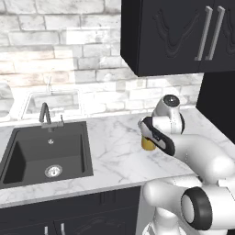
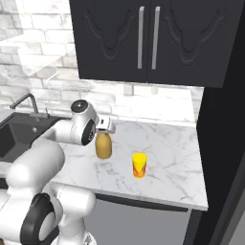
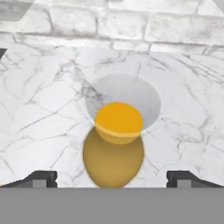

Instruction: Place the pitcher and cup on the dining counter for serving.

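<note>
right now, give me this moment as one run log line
phase: approach | gripper: open, above pitcher | cup: upright beside it, sink-side counter | grasp: not yet

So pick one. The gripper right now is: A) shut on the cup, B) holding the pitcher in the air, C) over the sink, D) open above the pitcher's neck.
D: in the hand view the gripper has its fingertips spread wide either side of the pitcher, which stands on the counter below.

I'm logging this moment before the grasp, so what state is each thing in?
pitcher: upright on the marble counter, ungrasped.
cup: upright, beside the pitcher, apart from it.
gripper: open, above the pitcher, fingers spread either side.
upper cabinet doors: closed.
sink: dry, faucet off.
</note>
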Robot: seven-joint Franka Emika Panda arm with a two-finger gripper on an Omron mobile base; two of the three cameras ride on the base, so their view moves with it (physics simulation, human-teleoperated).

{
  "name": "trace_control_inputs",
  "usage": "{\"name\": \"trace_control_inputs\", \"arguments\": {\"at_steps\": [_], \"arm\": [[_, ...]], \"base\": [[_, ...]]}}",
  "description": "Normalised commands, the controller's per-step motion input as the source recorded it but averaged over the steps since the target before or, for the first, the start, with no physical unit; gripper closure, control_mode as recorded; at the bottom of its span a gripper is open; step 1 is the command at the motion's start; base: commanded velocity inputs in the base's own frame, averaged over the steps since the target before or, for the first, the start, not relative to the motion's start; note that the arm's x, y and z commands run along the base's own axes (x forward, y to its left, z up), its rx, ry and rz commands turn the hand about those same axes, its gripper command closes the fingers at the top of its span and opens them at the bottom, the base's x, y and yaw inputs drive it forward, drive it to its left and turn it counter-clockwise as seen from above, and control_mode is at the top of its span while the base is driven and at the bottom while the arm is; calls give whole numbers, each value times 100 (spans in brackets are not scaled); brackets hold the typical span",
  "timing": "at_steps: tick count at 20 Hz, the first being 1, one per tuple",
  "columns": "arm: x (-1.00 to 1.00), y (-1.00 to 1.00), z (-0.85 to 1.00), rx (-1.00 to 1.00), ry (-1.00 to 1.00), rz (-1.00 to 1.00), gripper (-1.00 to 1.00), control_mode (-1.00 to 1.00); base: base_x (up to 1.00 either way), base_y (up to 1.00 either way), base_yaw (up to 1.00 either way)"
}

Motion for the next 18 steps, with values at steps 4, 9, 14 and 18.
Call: {"name": "trace_control_inputs", "arguments": {"at_steps": [4,9,14,18], "arm": [[38,0,0,0,0,0,-100,-100],[39,0,-2,0,0,0,-100,-100],[36,0,-14,0,0,0,100,-100],[16,0,-9,-1,-2,0,100,-100]], "base": [[0,0,0],[0,0,0],[0,0,0],[0,0,0]]}}
